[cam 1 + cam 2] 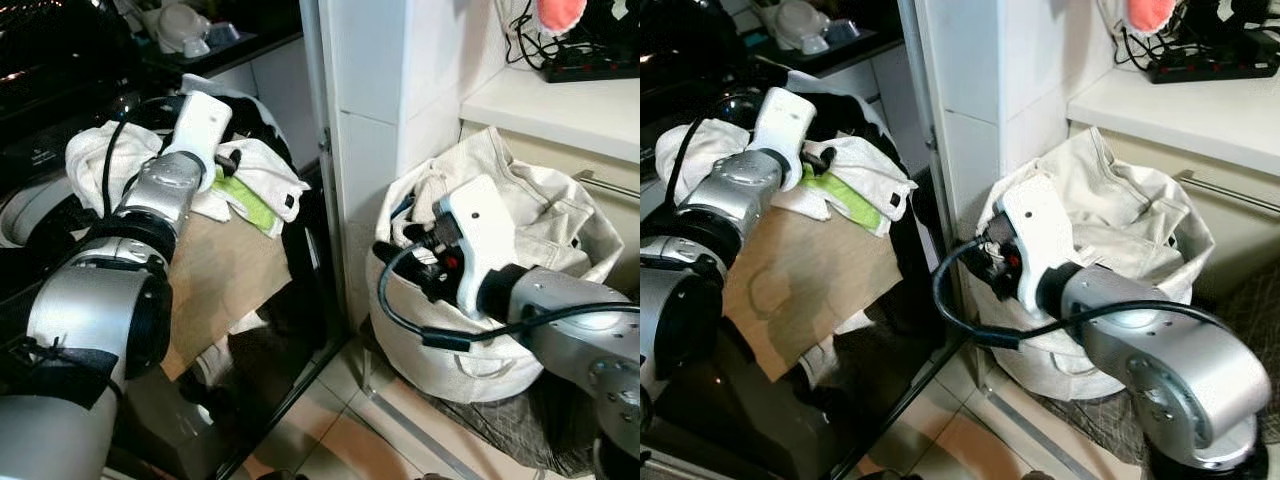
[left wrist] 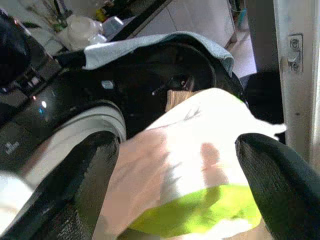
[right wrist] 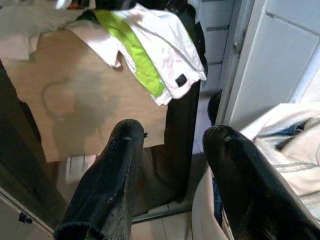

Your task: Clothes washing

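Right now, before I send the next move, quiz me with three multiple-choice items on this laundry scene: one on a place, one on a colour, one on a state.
1. Where does the cream laundry bag stand?
A. on a dark woven cloth beside the white wall column
B. on the counter
C. inside the washer drum

2. What colour is the stripe on the white garment lying at the washer's open door?
A. red
B. bright green
C. navy

3. How do the right gripper fingers stand?
A. shut on a sock
B. shut on the bag's rim
C. open, holding nothing

Answers: 1 A, the bag sits on a dark woven cloth next to the column. 2 B, the band shows lime green in the right wrist view. 3 C, a clear gap lies between the two black fingers, with floor showing through.
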Controlling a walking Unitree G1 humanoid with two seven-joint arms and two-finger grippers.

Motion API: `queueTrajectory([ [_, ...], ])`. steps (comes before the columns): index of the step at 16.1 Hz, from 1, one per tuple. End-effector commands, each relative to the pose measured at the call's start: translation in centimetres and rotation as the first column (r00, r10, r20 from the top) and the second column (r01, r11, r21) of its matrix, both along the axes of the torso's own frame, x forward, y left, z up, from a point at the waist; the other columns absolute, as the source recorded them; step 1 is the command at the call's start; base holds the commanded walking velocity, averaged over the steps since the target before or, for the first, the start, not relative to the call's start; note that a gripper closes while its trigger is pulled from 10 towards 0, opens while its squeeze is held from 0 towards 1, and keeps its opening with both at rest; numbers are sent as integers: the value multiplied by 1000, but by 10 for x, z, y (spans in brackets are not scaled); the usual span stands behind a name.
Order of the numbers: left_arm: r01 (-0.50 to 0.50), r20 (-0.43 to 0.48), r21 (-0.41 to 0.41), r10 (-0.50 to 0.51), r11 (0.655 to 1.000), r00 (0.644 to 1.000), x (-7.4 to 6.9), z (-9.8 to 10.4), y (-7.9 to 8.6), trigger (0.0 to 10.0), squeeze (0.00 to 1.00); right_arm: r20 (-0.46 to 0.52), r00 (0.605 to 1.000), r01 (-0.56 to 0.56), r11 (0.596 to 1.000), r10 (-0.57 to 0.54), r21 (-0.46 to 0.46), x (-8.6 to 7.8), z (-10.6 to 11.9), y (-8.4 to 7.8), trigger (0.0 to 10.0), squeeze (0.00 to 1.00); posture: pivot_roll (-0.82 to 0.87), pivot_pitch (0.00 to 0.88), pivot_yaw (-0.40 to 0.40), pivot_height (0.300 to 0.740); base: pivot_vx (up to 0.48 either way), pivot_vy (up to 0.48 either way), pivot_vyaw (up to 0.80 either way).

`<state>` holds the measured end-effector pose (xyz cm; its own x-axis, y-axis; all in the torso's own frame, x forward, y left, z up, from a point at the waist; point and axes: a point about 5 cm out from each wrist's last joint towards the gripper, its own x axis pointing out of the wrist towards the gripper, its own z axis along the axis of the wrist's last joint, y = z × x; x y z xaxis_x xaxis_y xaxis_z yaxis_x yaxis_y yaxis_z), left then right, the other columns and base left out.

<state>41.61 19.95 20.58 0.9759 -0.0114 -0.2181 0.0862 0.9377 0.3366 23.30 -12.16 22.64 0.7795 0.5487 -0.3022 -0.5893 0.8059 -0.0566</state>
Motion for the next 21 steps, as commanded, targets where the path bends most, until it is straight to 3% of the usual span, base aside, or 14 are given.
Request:
queueTrajectory([
  [1,-64,-31,-10,63,998,998,-4,-9,14,10000,0,-9,1000,-15,1000,15,-17,0,-4,3,10000,0,-254,0,160,740,0,0,0],
  [5,-84,-82,-19,82,996,993,-10,-25,20,10000,0,-22,999,-50,998,49,-28,-4,-8,10,10000,0,-255,0,142,740,0,0,0],
  [9,-114,-38,115,119,987,992,-10,-24,25,10000,0,-5,999,-37,999,37,-20,-5,-4,14,10000,0,-261,0,135,740,0,0,0],
  [11,-133,-47,143,141,981,989,-12,-29,27,10000,0,0,999,-39,999,39,-15,-6,-3,17,10000,0,-263,0,133,740,0,0,0],
  [12,-134,-49,144,142,980,989,-13,-31,27,235,0,1,999,-38,999,38,-16,-7,-3,17,10000,0,-268,0,133,740,0,0,0],
  [21,-166,-69,109,174,980,982,-16,-40,28,0,0,-8,999,-43,997,42,-62,-11,0,12,10000,0,-314,10,126,740,0,0,0],
])
